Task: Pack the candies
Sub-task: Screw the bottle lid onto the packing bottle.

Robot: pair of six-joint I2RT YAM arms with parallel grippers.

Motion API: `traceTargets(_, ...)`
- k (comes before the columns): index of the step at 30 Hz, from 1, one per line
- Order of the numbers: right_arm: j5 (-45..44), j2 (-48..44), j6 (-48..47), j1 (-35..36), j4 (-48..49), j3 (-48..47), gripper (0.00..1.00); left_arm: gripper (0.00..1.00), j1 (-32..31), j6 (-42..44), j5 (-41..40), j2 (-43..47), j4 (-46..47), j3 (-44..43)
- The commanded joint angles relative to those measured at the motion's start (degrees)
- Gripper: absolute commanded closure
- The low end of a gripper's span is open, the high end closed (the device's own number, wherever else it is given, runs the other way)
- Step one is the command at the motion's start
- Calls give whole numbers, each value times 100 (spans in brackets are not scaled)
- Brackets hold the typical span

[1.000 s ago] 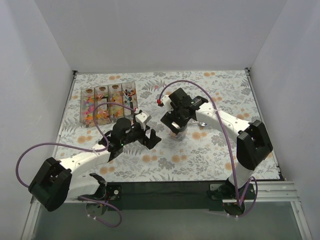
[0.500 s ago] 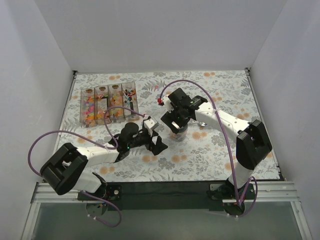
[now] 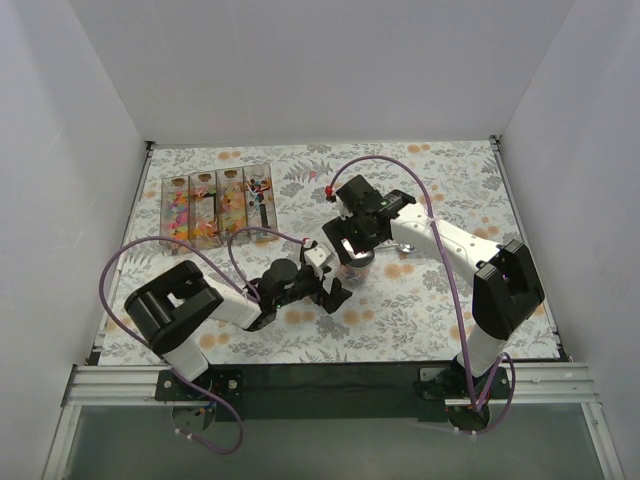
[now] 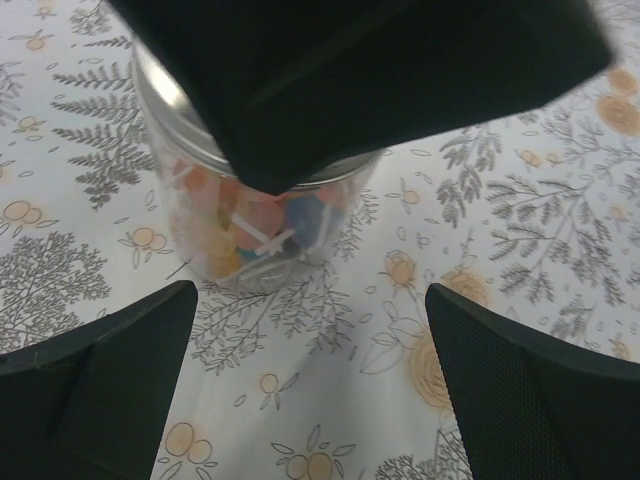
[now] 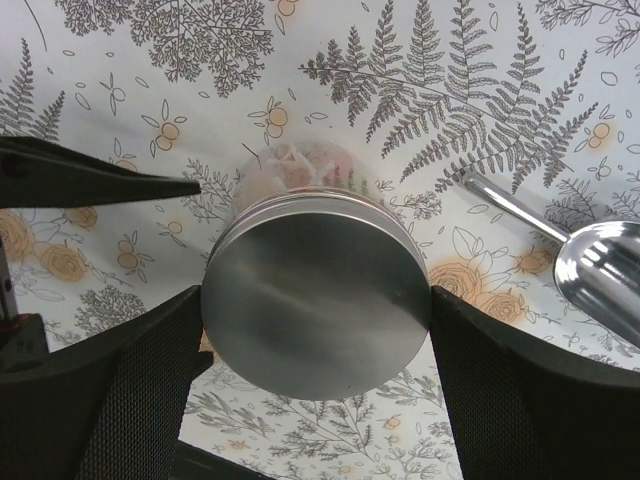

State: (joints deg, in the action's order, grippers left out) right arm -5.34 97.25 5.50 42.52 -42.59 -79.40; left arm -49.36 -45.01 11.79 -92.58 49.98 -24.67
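Now one jar point(image 4: 176, 228) of candies point(image 4: 268, 215): right tool point(image 5: 315, 300) grips its lid point(image 5: 300, 325), left tool point(image 4: 310, 295) gapes, one scoop point(image 5: 600, 270) beside.

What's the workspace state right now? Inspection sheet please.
Surface: floral tablecloth, flat.
Job's things: jar of candies mid-table, lid on; candy tray back left, four compartments; scoop lying right of the jar.
Clutter: nothing seen.
Tools: left tool open, low, facing the jar; right tool over the jar, fingers against both sides of the lid.
Cables: purple cables looping off both arms, no snag seen.
Surroundings: white walls on three sides; metal rail at the near edge.
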Motion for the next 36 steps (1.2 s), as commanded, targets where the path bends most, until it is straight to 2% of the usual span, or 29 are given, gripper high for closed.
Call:
traceTargets(1, 288, 92, 628, 63, -259, -147, 40, 2, -12, -25, -721, -243, 802, -12)
traceTargets(6, 183, 92, 681, 90, -250, -138, 38, 2, -3, 19, -968, -664, 1242, -144)
traceTargets(12, -19, 66, 734, 168, -232, -137, 34, 2, -12, 19, -573, -1034, 1664, -240)
traceTargets(17, -46, 74, 777, 274, -241, -181, 15, 2, -12, 81, -467, -1245, 1866, -293)
traceTargets(24, -221, -31, 909, 300, -232, -243, 2, 2, -12, 10, -239, -1289, 1963, -241)
traceTargets(36, -72, -119, 944, 309, -232, -410, 2, 2, -12, -69, -10, -1377, 2034, -144)
